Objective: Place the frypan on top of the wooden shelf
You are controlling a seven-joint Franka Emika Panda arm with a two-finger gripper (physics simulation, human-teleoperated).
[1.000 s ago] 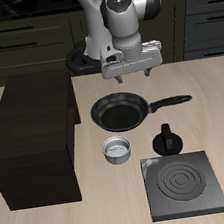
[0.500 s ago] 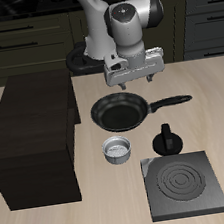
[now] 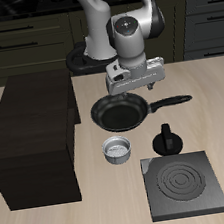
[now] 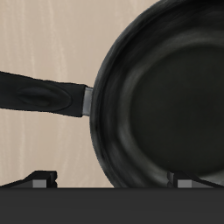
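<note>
The frypan (image 3: 118, 113), round and black, lies on the table with its long handle (image 3: 171, 103) pointing away from the wooden shelf (image 3: 35, 135). The shelf is a large dark boxy block beside the pan. My gripper (image 3: 133, 88) hangs open and empty just above the pan's back rim, close to where the handle joins. In the wrist view the pan (image 4: 166, 96) fills most of the picture with its handle (image 4: 39, 94) sticking out. My gripper (image 4: 114, 178) shows there with its two fingertips (image 4: 42, 178) spread wide apart, nothing between them.
A small grey metal bowl (image 3: 117, 150) sits in front of the pan. A small black knobbed object (image 3: 168, 140) stands beside it. A flat square black stove plate (image 3: 181, 185) with rings lies near the table's front edge. Dark kitchen cabinets stand behind the table.
My gripper has come down and forward, from above the table behind the pan to just over its back rim. The pan and the other things have not moved.
</note>
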